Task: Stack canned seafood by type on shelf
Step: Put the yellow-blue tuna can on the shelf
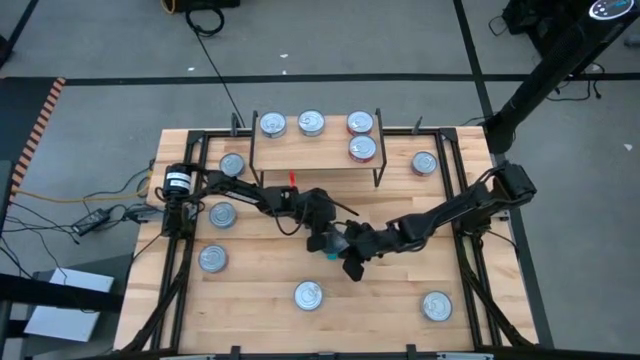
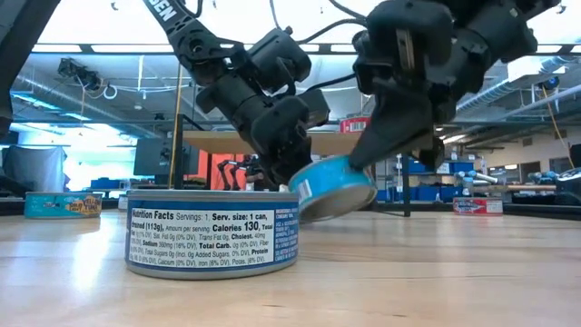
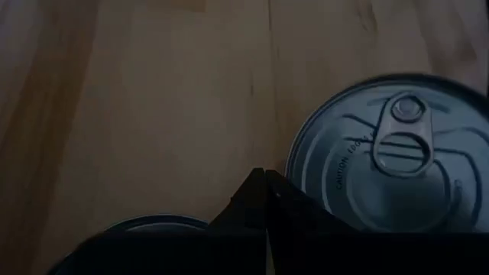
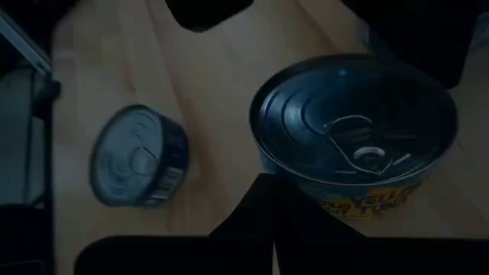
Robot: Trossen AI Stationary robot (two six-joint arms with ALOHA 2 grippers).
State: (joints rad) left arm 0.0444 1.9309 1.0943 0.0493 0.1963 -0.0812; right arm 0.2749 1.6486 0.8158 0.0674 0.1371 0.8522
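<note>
Nearest the table's front edge, two tins lie flat on the wood: one (image 1: 309, 295) around the middle of that edge and another (image 1: 436, 306) toward the front right corner. Up close in the low view, the middle tin's dark blue label with nutrition print fills the foreground.

Further in, near the centre of the table (image 1: 260, 320), both arms meet over a teal-labelled tin (image 2: 333, 188), which is tilted with one edge lifted off the wood and pressed between the two grippers. The left gripper (image 1: 322, 238) has its fingers clenched together, their tips meeting in a point in its wrist view, and it pushes against the tin's side rather than grasping it. The right gripper (image 1: 352, 262) is likewise closed tight, bearing on the tin from the other side; neither clasps anything between its fingers.

Along the left edge three more tins (image 1: 213, 259) sit in a loose line running toward the back. One tin (image 1: 424, 163) stands near the back right corner.

At the back edge is the shelf (image 1: 315, 145), with four tins on its top board: three (image 1: 311, 123) in a row along the rear and a red-rimmed one (image 1: 362, 148) just in front of the rightmost.
</note>
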